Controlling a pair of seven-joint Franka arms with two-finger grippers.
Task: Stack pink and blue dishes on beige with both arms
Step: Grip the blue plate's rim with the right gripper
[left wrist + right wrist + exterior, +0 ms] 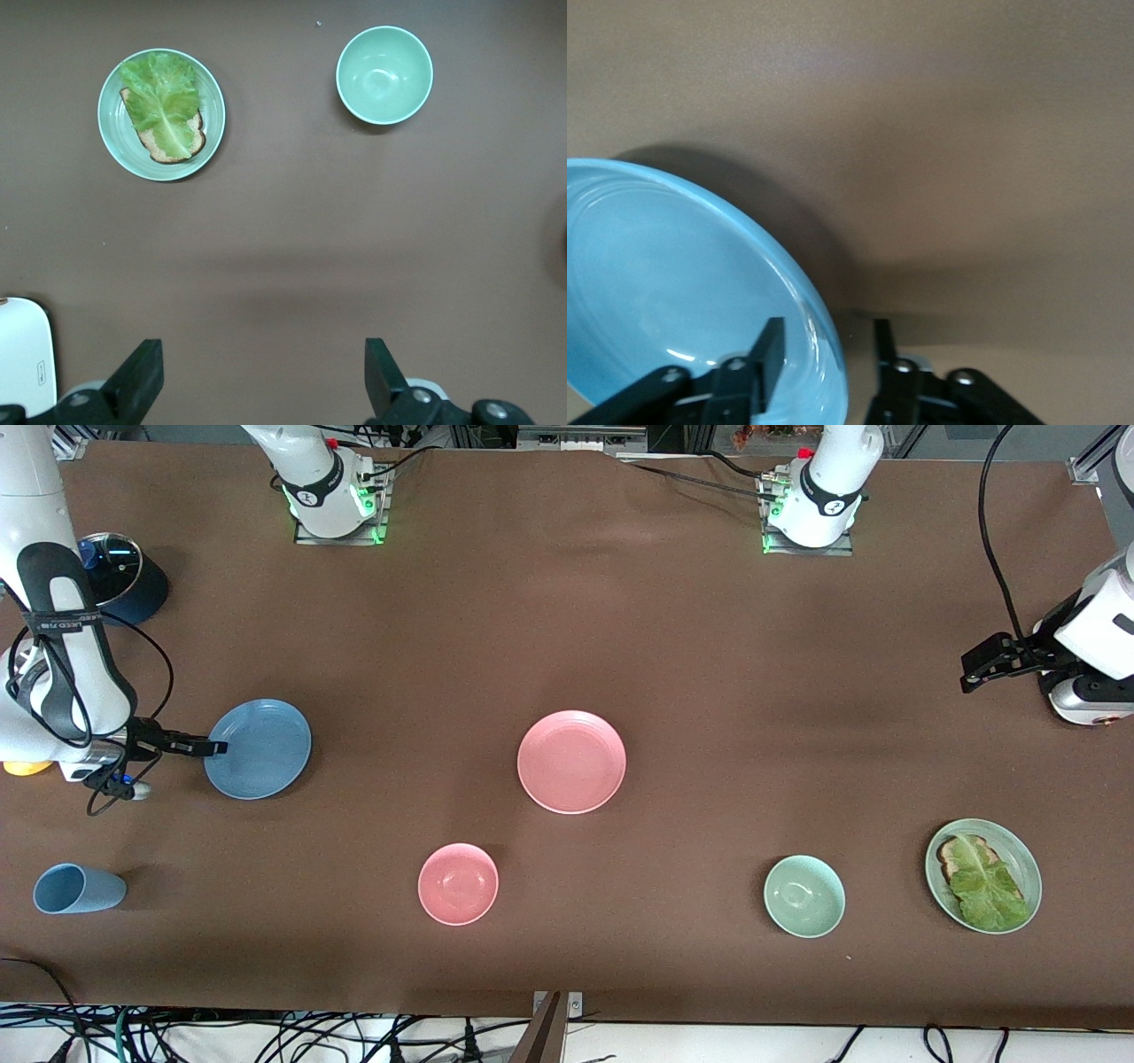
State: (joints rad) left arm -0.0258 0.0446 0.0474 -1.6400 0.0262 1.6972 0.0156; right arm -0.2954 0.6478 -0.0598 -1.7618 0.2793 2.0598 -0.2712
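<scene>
The dusty blue plate (261, 748) lies toward the right arm's end of the table. My right gripper (217, 748) is at its rim. In the right wrist view that gripper (827, 324) straddles the blue plate's (664, 292) rim: one finger is over the inside, the other outside, and a gap shows on each side, so it is open. The pale pink plate (571, 762) rests at the table's middle. No beige plate is in view. My left gripper (970, 671) waits open over bare cloth at the left arm's end, and its own view shows nothing between the fingers of this gripper (262, 347).
A small pink bowl (458, 883), a pale green bowl (804, 896) and a green plate with lettuce on toast (983, 875) line the near side. A blue cup (78, 888) lies on its side near the right arm's end. A dark lidded pot (124, 577) stands farther back.
</scene>
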